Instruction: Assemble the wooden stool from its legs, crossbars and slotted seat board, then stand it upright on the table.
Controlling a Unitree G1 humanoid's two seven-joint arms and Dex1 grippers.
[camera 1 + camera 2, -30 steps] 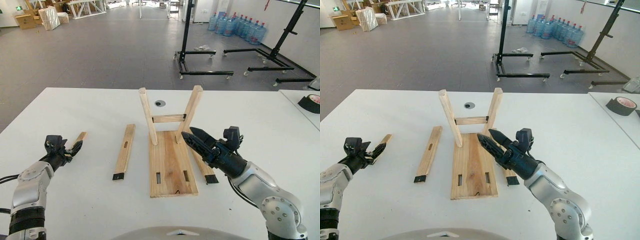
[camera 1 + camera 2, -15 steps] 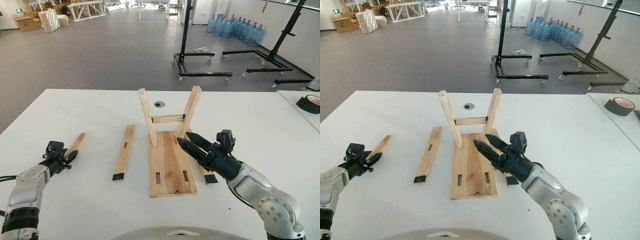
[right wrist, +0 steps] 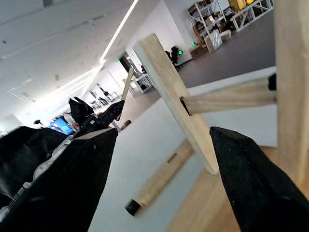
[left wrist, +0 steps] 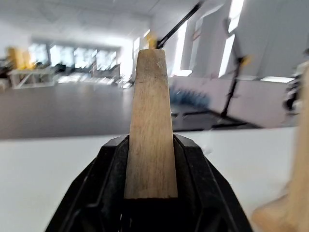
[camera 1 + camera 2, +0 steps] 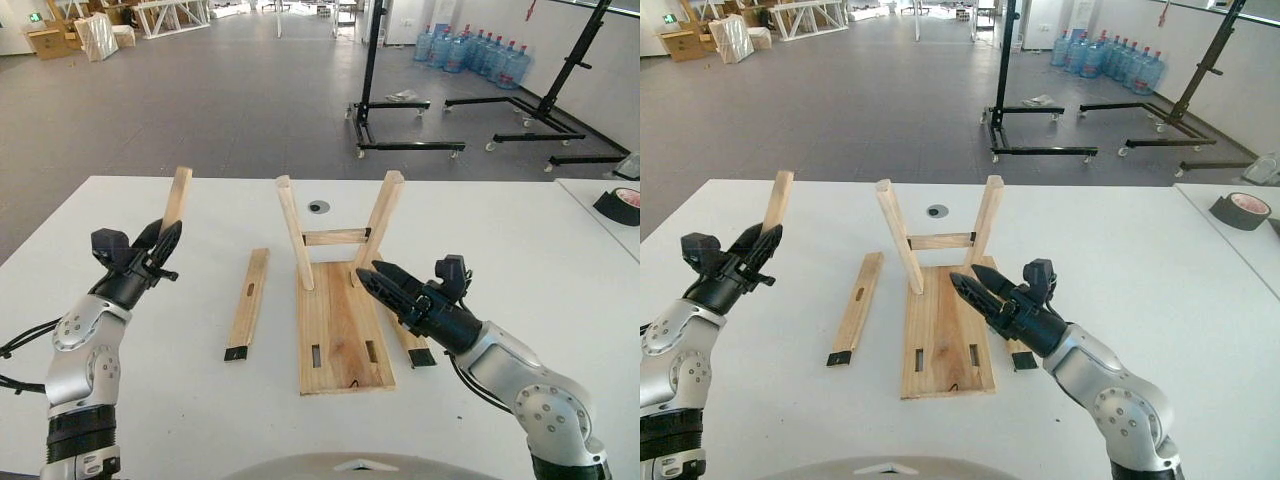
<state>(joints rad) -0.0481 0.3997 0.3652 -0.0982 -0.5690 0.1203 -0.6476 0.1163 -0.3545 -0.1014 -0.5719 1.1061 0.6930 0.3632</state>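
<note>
The seat board (image 5: 345, 335) lies flat on the white table (image 5: 520, 240). Two legs stand up from its far end. The left leg (image 5: 295, 232) and the right leg (image 5: 381, 222) lean apart at the top. A short crossbar (image 5: 336, 237) joins them. The near end of the seat board has two small slots (image 5: 317, 355).

To the left of the seat board, a loose leg (image 5: 248, 303) lies flat on the table, near it but not touching. It has a slot in the middle and a black tip at its near end. Just beside the right edge of the seat board lies the other loose leg (image 5: 413, 345), also with a black tip. The right arm hides most of it.

The left gripper (image 5: 163, 238) is well to the left of the seat board, up off the table. It is clamped tight on a stick (image 5: 177, 198). The stick points up. In the left wrist view it sits snug between the two black fingers (image 4: 108, 169).

The right gripper (image 5: 367, 268) hovers over the right side of the seat board, close to the foot of the right leg. Its two pointed fingers are spread apart and grasp nothing.

Past the far end of the seat board there is a small round hole (image 5: 319, 207) in the table. Far to the right of the seat board, a roll of tape (image 5: 618, 205) sits on a second table.
</note>
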